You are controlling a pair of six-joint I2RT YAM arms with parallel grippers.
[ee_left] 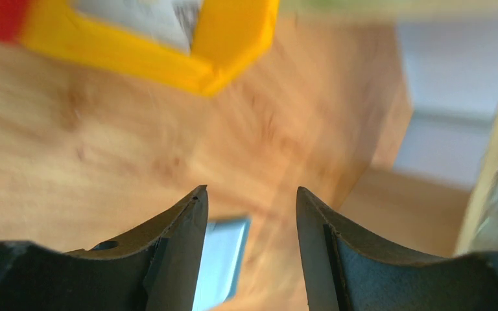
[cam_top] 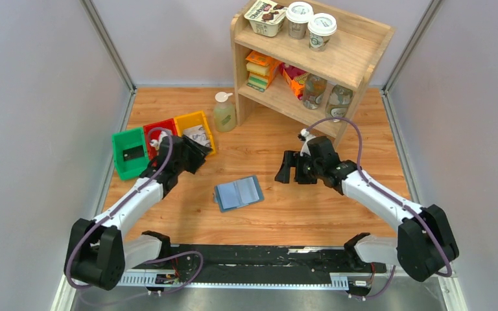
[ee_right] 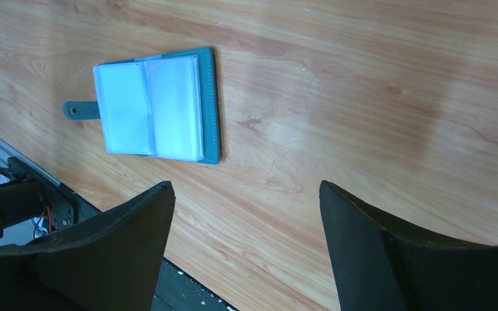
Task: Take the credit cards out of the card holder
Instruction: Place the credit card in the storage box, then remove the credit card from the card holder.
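The blue-grey card holder (cam_top: pixel 238 192) lies open and flat on the wooden table between the arms, its light blue pockets facing up; no card shows in them. It also shows in the right wrist view (ee_right: pixel 152 107), and one corner shows in the blurred left wrist view (ee_left: pixel 224 259). A grey-white patterned card (cam_top: pixel 198 134) lies in the yellow bin (cam_top: pixel 187 120). A dark card (cam_top: pixel 133 153) lies in the green bin (cam_top: pixel 122 172). My left gripper (cam_top: pixel 196 155) is open and empty beside the yellow bin, left of the holder. My right gripper (cam_top: pixel 288 170) is open and empty, right of the holder.
A red bin (cam_top: pixel 155 127) stands between the green and yellow ones, partly hidden by my left arm. A soap bottle (cam_top: pixel 224 113) stands by a wooden shelf (cam_top: pixel 337 61) holding cups, boxes and jars at the back. Grey walls enclose both sides.
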